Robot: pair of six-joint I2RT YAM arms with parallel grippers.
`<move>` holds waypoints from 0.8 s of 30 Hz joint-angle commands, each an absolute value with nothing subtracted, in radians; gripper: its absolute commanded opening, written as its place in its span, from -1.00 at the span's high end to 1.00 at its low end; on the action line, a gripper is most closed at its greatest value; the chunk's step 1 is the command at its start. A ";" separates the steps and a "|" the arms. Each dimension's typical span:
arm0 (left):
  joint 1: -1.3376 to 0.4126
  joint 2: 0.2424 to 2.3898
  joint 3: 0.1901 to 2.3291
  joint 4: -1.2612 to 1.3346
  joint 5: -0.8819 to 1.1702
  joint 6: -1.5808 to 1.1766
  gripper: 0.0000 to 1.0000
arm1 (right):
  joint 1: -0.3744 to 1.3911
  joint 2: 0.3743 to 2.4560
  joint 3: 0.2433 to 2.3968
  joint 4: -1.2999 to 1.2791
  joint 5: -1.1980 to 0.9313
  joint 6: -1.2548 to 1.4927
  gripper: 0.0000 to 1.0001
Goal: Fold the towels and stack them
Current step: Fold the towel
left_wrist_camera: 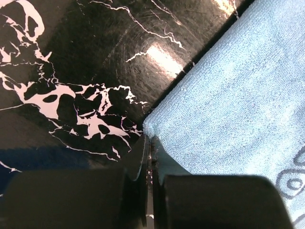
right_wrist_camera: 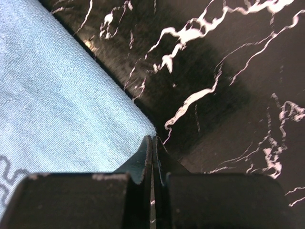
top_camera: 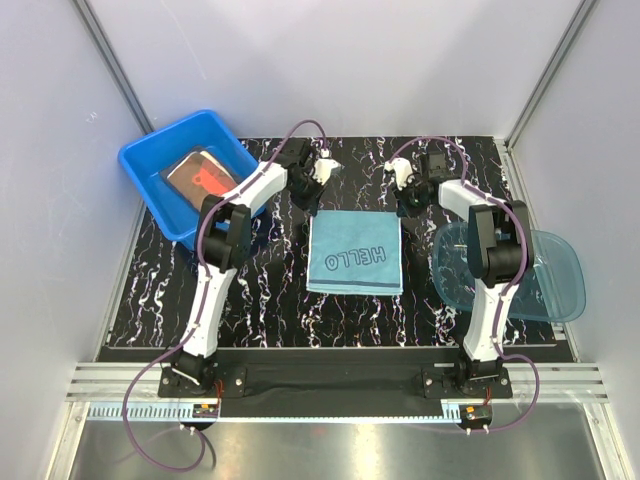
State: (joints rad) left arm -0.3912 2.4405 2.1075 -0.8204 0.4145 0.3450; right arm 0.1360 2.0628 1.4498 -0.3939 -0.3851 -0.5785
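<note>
Left gripper (left_wrist_camera: pixel 150 143), right gripper (right_wrist_camera: pixel 153 143): each clamps 1 corner of 1 light blue towel (top_camera: pixel 355 255).
1 brown towel (top_camera: pixel 203 178) in 1 blue tub (top_camera: pixel 145 185).

Left arm (top_camera: pixel 215 290) white-shelled with black joints, right arm (top_camera: pixel 490 290) alike, looping purple cables (top_camera: pixel 303 123), matte black jaws.

The black-and-white left arm (top_camera: pixel 213 285) rises from its near base, bends at the elbow and reaches far and rightward. The matching right arm (top_camera: pixel 488 290) bends leftward. The left gripper (left_wrist_camera: pixel 151 142) and right gripper (right_wrist_camera: pixel 153 141) point down, jaws pressed together on the far corners of the light blue terry-cloth towel (top_camera: pixel 355 232).
</note>
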 commanded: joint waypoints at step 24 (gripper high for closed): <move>-0.440 1.773 1.411 -0.482 0.327 0.259 1.00 | 0.302 1.477 0.908 -0.051 -0.020 -0.427 1.00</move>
State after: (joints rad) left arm -0.4271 1.8664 1.4567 -0.5571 0.3553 0.2852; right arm 0.2878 1.5608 0.9440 -0.0948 -0.1574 -0.4896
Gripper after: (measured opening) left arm 0.020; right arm 0.009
